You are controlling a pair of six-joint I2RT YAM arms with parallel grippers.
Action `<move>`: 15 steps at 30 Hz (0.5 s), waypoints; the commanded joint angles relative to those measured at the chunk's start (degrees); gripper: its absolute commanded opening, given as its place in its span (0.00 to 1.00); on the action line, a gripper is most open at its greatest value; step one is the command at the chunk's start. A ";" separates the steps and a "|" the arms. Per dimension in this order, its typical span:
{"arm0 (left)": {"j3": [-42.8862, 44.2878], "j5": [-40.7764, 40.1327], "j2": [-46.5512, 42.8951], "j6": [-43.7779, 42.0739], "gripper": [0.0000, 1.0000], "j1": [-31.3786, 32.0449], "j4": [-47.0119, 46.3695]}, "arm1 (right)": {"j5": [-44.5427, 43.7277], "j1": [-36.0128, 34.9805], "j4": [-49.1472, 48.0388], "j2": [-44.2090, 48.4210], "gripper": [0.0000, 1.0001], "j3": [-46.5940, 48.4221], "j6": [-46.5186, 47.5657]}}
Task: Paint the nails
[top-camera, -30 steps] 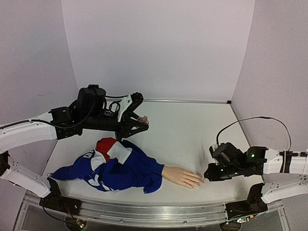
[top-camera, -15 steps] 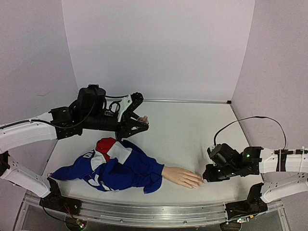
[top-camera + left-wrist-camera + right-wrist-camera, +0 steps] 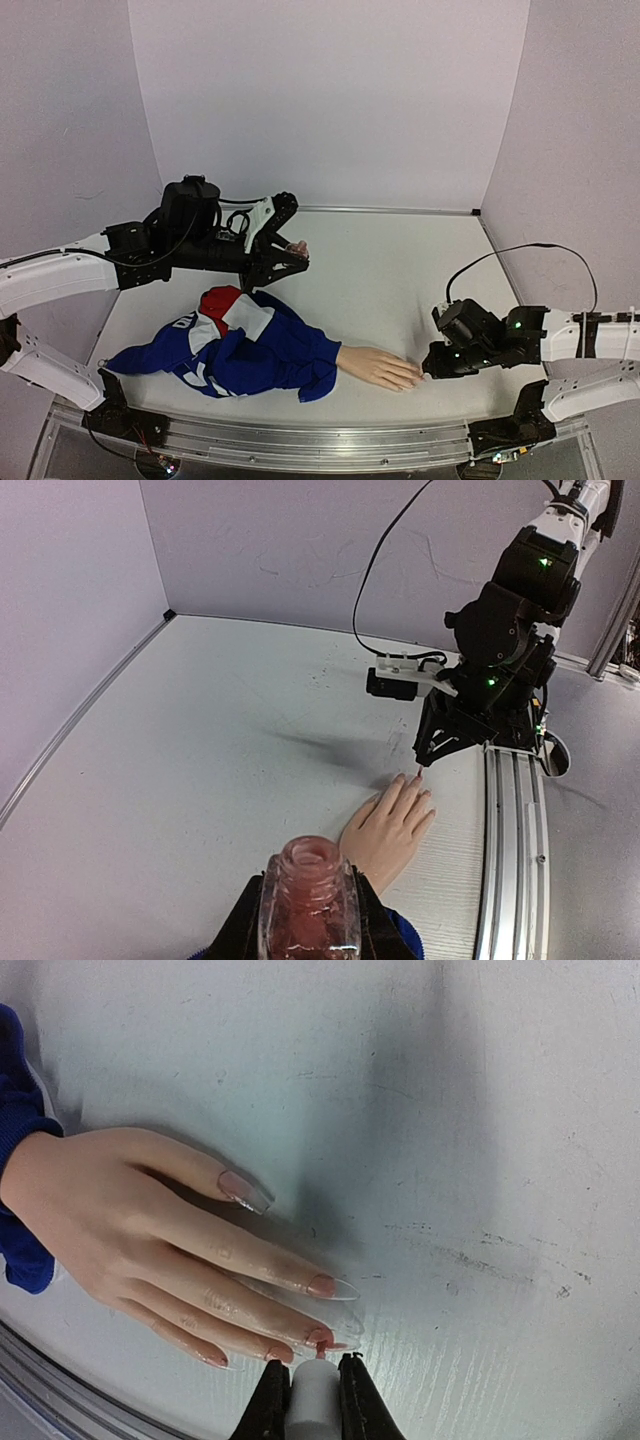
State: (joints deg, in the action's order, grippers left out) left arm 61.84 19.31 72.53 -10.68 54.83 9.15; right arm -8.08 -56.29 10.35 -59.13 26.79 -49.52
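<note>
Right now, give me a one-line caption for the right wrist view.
Right gripper holds a white brush handle, tip at a long nail of the mannequin hand.

In the top view the left arm [image 3: 60,275] is seen reaching in from the left edge toward the middle of the frame, with its black wrist section held roughly level. The left gripper [image 3: 290,250] is closed on a pinkish bottle [image 3: 310,900], which is held upright with its mouth uncapped. The right arm [image 3: 590,335] is stretched in from the right edge, low in the frame, with the wrist tipped downward and green lights lit on it. The right gripper [image 3: 432,368] is clamped on a white brush handle [image 3: 314,1400] and pointed toward the left of the frame.
</note>
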 commanded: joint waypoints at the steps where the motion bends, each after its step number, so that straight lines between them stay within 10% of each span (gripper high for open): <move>1: 2.40 0.64 -0.19 -0.68 0.00 0.28 -1.59 | -0.01 -0.29 1.03 -0.58 0.00 0.46 0.43; 15: 2.22 0.51 -0.42 -0.75 0.00 0.28 -1.59 | 0.50 -0.30 -0.42 -1.51 0.00 0.04 0.05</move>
State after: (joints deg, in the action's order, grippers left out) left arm 61.84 19.31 72.53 -10.68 54.83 9.15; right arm -7.68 -56.29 9.04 -59.53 26.79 -49.34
